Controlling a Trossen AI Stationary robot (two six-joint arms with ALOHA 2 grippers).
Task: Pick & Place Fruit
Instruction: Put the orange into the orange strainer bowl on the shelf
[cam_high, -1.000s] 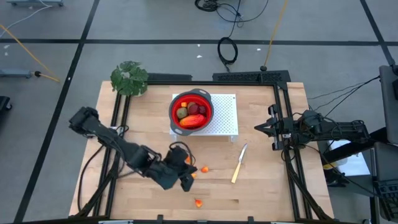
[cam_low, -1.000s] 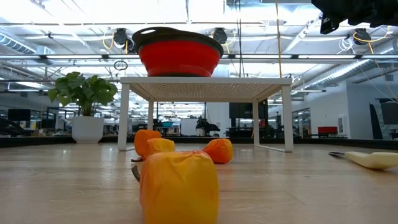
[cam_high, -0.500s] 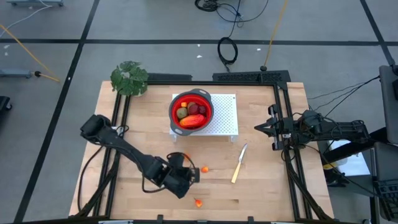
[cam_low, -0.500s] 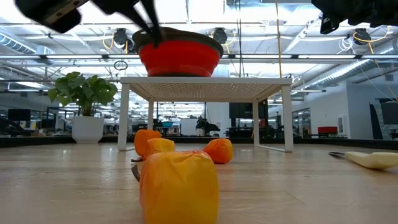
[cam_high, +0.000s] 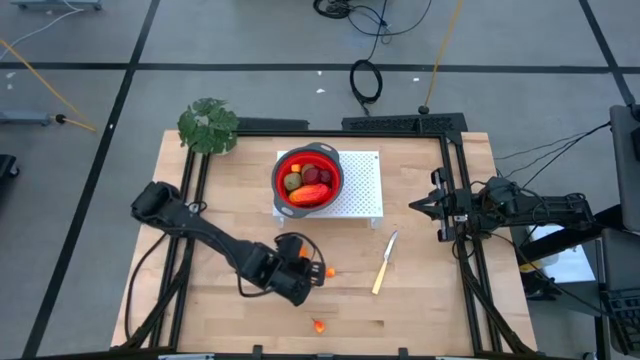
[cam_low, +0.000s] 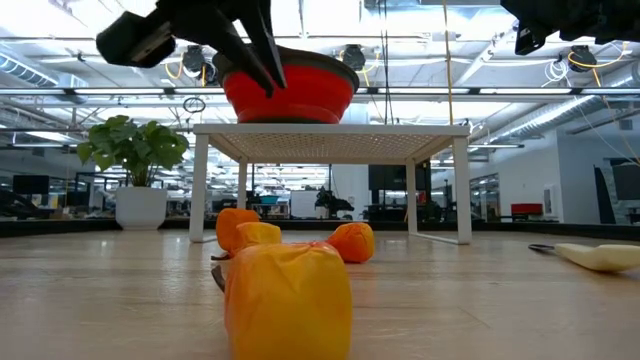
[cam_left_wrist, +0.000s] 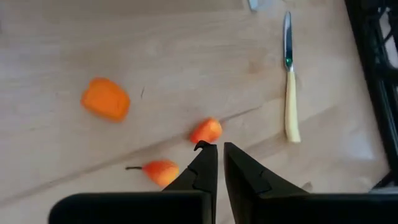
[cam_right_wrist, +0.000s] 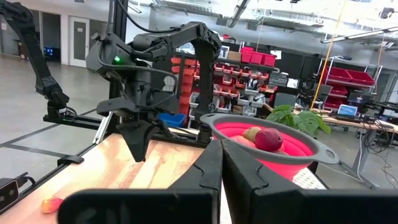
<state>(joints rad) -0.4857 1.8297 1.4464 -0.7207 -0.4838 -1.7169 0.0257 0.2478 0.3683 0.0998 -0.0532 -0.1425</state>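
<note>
Your fruit is split two ways. Loose on the tabletop (cam_high: 420, 300) lie small orange pieces: one orange chunk (cam_left_wrist: 106, 99), one rounded orange-red piece (cam_left_wrist: 207, 130) right at the tip of your left tool's fingers, and a stemmed orange piece (cam_left_wrist: 160, 170) just beside those fingers. In the high view another orange piece (cam_high: 318, 325) sits apart, nearer the front edge. The rest is in the red bowl (cam_high: 283, 164), which stands on a white perforated stand (cam_high: 365, 190) at the back of the tabletop: an elongated red-orange piece (cam_high: 309, 195), a dark red round one (cam_high: 312, 176) and an olive-brown oval (cam_high: 292, 182).

Your left tool (cam_left_wrist: 219, 149) hangs above the loose pieces, its fingers drawn nearly together with only a thin slit between them, and nothing is held. A pale-handled knife (cam_high: 384, 264) lies to the right of the fruit, well apart.

Your right tool (cam_right_wrist: 221, 152) waits at the tabletop's right edge, fingers closed together on nothing. A potted plant (cam_high: 208, 125) stands at the back left corner.
</note>
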